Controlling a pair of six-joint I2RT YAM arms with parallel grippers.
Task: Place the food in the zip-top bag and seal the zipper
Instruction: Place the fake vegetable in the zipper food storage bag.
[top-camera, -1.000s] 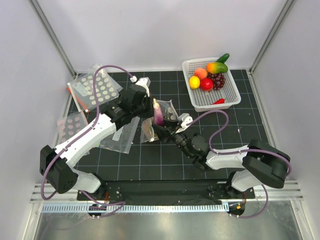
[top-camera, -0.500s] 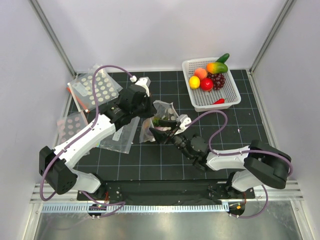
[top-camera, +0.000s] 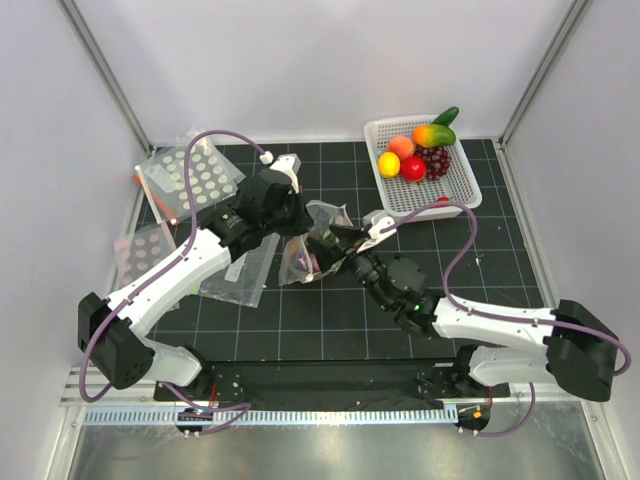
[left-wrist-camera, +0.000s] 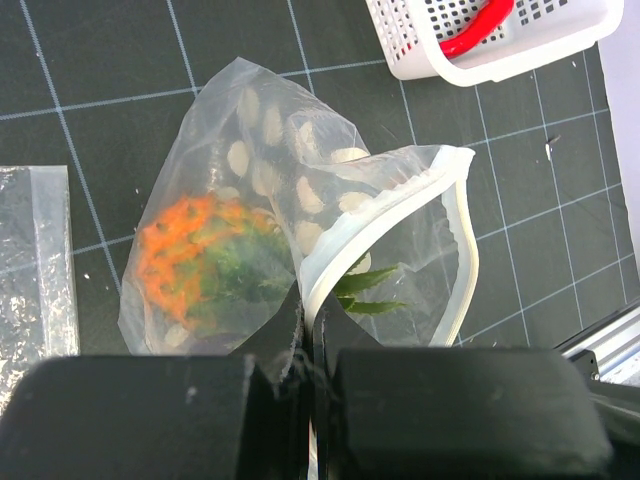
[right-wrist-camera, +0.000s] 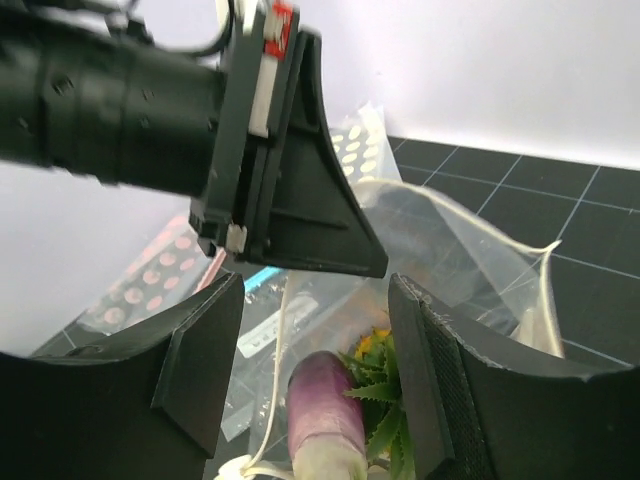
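Note:
The zip-top bag (top-camera: 330, 215), clear with white dots, stands open on the mat. My left gripper (top-camera: 290, 218) is shut on its mouth edge, pinching the white zipper (left-wrist-camera: 465, 240) strip between the jaws (left-wrist-camera: 310, 330). The orange pineapple (left-wrist-camera: 185, 255) with its green crown lies inside the bag (left-wrist-camera: 300, 160). The purple eggplant (right-wrist-camera: 325, 410) lies in the bag beside the crown (right-wrist-camera: 385, 400), and shows in the top view (top-camera: 308, 262). My right gripper (right-wrist-camera: 318, 300) is open above the eggplant without touching it, at the bag's mouth (top-camera: 335, 245). The round red fruit (top-camera: 413, 168) and red chili (left-wrist-camera: 480, 30) are in the basket.
A white basket (top-camera: 430, 208) at the back right holds a peach, lemon, mango and grapes; its corner shows in the left wrist view (left-wrist-camera: 420, 55). Spare dotted bags (top-camera: 190, 175) and a plain clear bag (top-camera: 240, 270) lie at the left. A purple cable loops over the basket's front.
My right gripper carried the eggplant from upright above the bag down into it, and now stands open. The right gripper has since risen a little. The left gripper kept its hold.

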